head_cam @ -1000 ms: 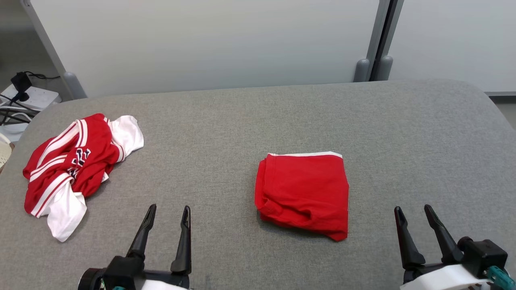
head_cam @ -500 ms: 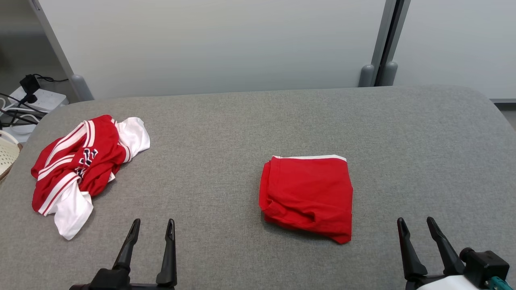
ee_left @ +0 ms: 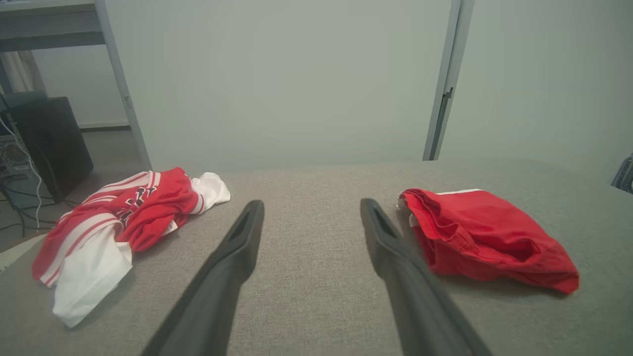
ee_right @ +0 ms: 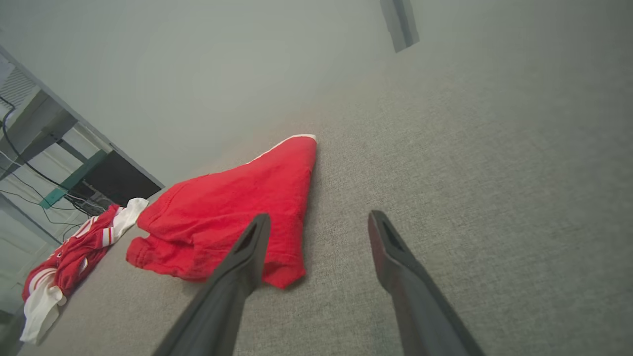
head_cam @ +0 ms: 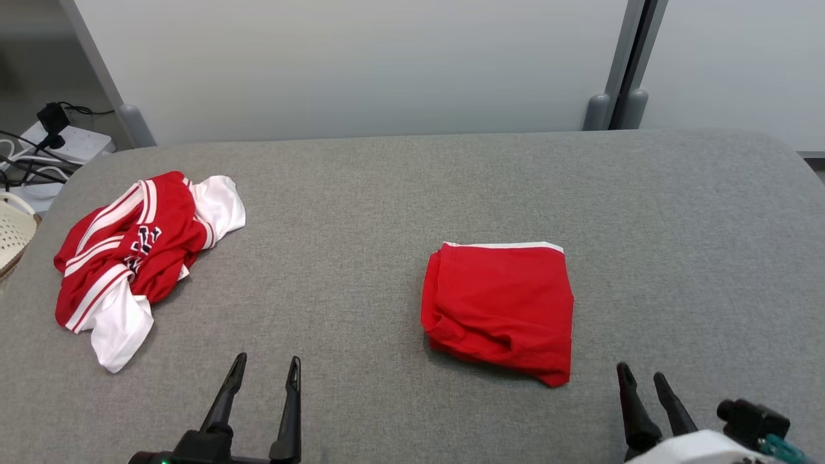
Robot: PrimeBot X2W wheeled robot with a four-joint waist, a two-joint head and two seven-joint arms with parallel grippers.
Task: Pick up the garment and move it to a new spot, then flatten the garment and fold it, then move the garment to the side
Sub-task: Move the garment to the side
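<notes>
Grey fabric table (head_cam: 361, 193) reframed, nothing on it disturbed, both end effectors drawn back empty.
The whole head view is seen to have shifted over the last second, so a camera move is judged rather than any move of the cloth. The folded red garment (head_cam: 499, 309) is left lying right of the table's middle, and the crumpled red-and-white jersey (head_cam: 135, 251) near the left edge, well apart from it. The left end effector (head_cam: 268, 357) and right end effector (head_cam: 640, 371) are held low at the near edge, fingers spread and gripping nothing, the right one now lower in view. Folding is judged done; the move to the side is not yet begun.
</notes>
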